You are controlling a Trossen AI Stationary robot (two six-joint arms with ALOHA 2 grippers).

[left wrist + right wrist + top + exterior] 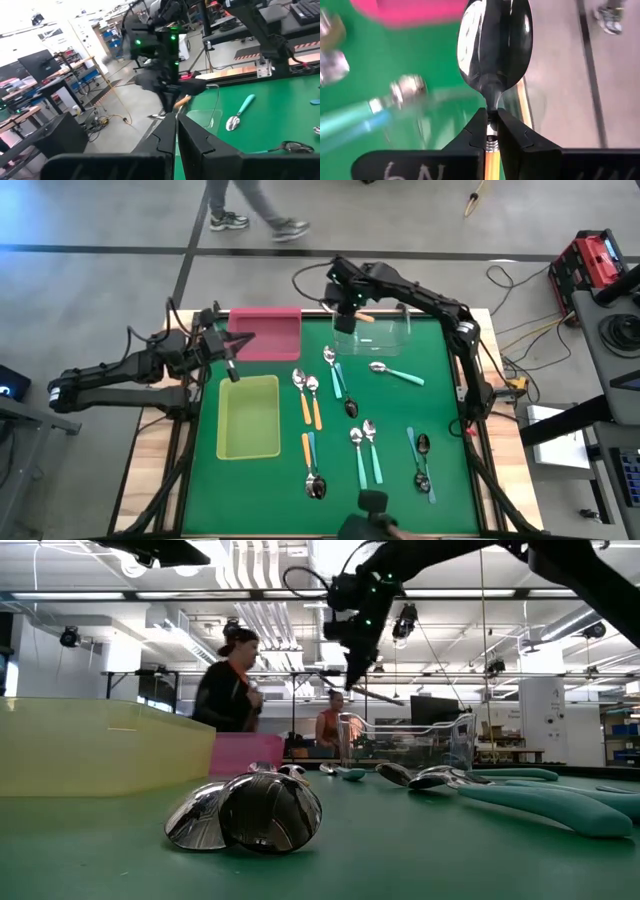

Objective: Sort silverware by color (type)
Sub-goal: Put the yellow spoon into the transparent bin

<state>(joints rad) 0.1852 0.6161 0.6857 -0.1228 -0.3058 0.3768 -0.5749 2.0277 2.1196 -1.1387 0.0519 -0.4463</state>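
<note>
The right tool [347, 308] sits at the upper centre of the high view, over the clear tray [385, 338], clamped on an orange-handled spoon [495, 47]. In the right wrist view the fingers pinch right at the neck, where the metal bowl meets the slim plastic handle. That looks a sensible hold: light piece, stiff, but the polished bowl is slick and the handle narrow, so it could swivel in the pinch if bumped.

Over at the left of the high view, the left tool [228, 352] waits with fingers together and nothing in them, over the left part of the pink tray [268, 333].

The other spoons [362, 442] lie scattered over the green table [450, 400], centre to lower right, orange, teal and light blue mixed. Several lie side by side, so I'd take each by its handle clear of its neighbour.
</note>
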